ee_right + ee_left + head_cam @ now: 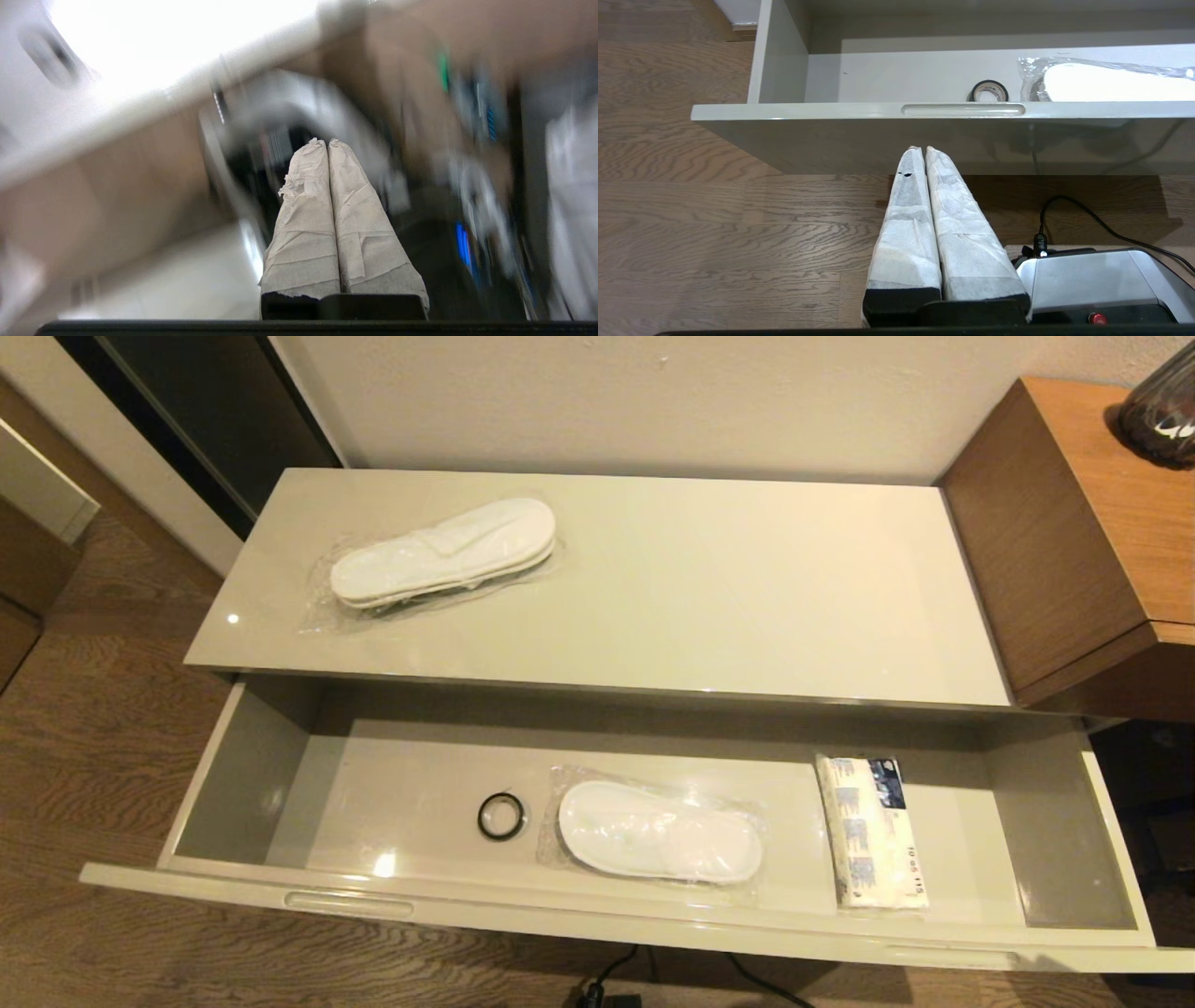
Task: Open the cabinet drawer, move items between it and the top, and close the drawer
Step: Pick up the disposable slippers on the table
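Plainly, the cabinet drawer (644, 915) stands pulled fully out below the top (709, 588), so what remains is the shuffling of goods and the closing push. One pack of wrapped slippers (443, 553) lies on the left part of that glossy surface; a second pack of slippers (659, 831) lies flat on the drawer floor near the middle, with a small roll of black tape (501, 816) just beside it and a tissue pack (870, 831) further to the right, apart from both.

All of these look light. The slippers are soft and flat, sealed in slick, crinkly film that will likely slide on the gloss, so a pinch across the thicker heel end or a loose fold of film seems safest. The tissue pack should squash under pressure; taking it across its narrow width would suit.

The left claw (920, 150) hangs low before the drawer front near one oblong recess (962, 110), its wrapped fingers pressed together on nothing. The right claw (323, 142) is likewise pressed together and empty; its surroundings are too smeared to place.
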Available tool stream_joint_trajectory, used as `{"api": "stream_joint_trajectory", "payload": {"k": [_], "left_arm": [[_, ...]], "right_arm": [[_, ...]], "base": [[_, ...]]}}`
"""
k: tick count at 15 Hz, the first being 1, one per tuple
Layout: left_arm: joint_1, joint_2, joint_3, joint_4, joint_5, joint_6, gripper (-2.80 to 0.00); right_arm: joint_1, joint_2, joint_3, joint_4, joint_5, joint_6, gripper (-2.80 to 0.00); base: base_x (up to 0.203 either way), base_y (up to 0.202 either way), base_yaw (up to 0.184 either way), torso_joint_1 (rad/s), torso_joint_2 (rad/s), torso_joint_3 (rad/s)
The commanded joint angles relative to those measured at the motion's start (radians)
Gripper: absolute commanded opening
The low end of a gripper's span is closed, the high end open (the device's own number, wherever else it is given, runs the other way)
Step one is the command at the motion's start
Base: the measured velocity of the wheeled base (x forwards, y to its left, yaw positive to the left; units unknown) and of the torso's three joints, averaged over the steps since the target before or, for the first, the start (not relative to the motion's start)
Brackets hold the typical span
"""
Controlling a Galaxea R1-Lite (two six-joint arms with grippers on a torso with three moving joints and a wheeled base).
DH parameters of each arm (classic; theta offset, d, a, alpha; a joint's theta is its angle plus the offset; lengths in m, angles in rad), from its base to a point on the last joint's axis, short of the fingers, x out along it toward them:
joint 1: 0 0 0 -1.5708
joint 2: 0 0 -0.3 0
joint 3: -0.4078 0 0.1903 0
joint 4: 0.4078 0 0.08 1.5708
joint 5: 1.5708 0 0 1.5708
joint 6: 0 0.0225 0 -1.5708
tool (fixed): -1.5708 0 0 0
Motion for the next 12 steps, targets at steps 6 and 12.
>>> {"api": "stream_joint_trajectory", "payload": {"k": [6,12], "left_arm": [[0.0,0.002,0.0,-0.001,0.0,0.0,-2.8],[0.0,0.002,0.0,0.0,0.0,0.0,-2.8]], "right_arm": [[0.002,-0.186,0.12,-0.248,-0.144,-0.272,-2.8],[-0.013,-0.369,0.198,-0.139,-0.138,-0.419,-2.8]], "base": [[0.0,0.0,0.0,0.0,0.0,0.0],[0.0,0.0,0.0,0.0,0.0,0.0]]}}
